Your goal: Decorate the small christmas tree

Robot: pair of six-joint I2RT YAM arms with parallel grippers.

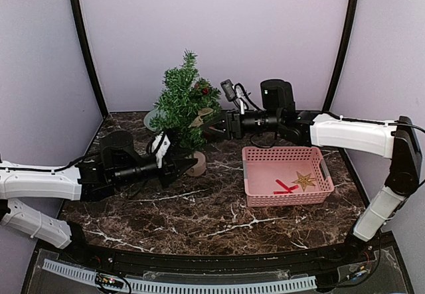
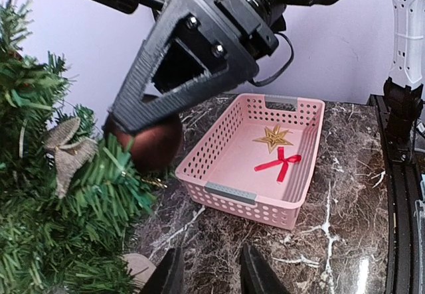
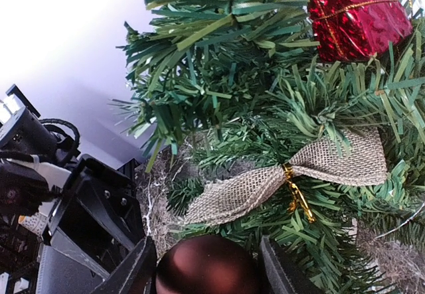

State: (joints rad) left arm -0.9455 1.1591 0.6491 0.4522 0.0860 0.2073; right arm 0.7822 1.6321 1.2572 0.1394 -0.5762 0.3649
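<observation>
- Dark marble worktop (image 1: 199, 208); two robot arms reach in from its near edge;
- The small christmas tree (image 1: 182, 105) stands upright at the back, left of centre, on a tan base (image 1: 196, 166); it looks light and easily tipped, with springy, bristly branches; the base seems the firmest place to steady it;
- A pink basket (image 1: 247, 174) sits to its right, apart from it;
- The right fingers (image 3: 136, 271) clasp a dark red bauble (image 3: 207, 267) against the lower branches;
- The left fingers (image 2: 171, 274) hover beside the base, partly parted, holding nothing;
- A burlap bow (image 3: 285, 174) hangs just above the bauble.
</observation>
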